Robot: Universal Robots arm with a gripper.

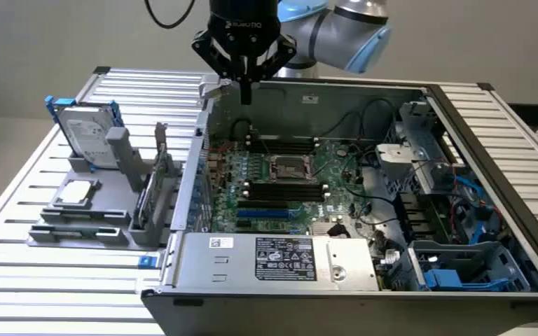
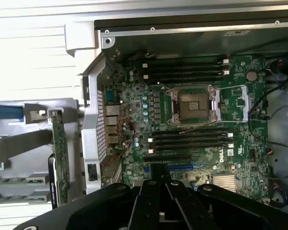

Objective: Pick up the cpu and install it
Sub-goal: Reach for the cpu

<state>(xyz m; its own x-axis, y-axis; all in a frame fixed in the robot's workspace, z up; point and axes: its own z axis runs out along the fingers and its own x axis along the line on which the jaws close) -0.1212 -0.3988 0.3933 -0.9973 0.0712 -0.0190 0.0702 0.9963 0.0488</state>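
A black gripper marked with white lettering, seemingly "ROBOTIQ", is carried on a silver-grey arm capped in pale blue, and a black cable is looped just above it.

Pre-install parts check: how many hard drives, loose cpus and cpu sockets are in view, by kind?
hard drive: 1
cpu: 1
cpu socket: 1
Total: 3

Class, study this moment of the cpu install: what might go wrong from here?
1. The cpu lies on the grey fixture outside the case, while the gripper hangs above the motherboard: travelling across, it may clip the case's wall.
2. The socket sits between memory slots; a misaligned placement could damage either.
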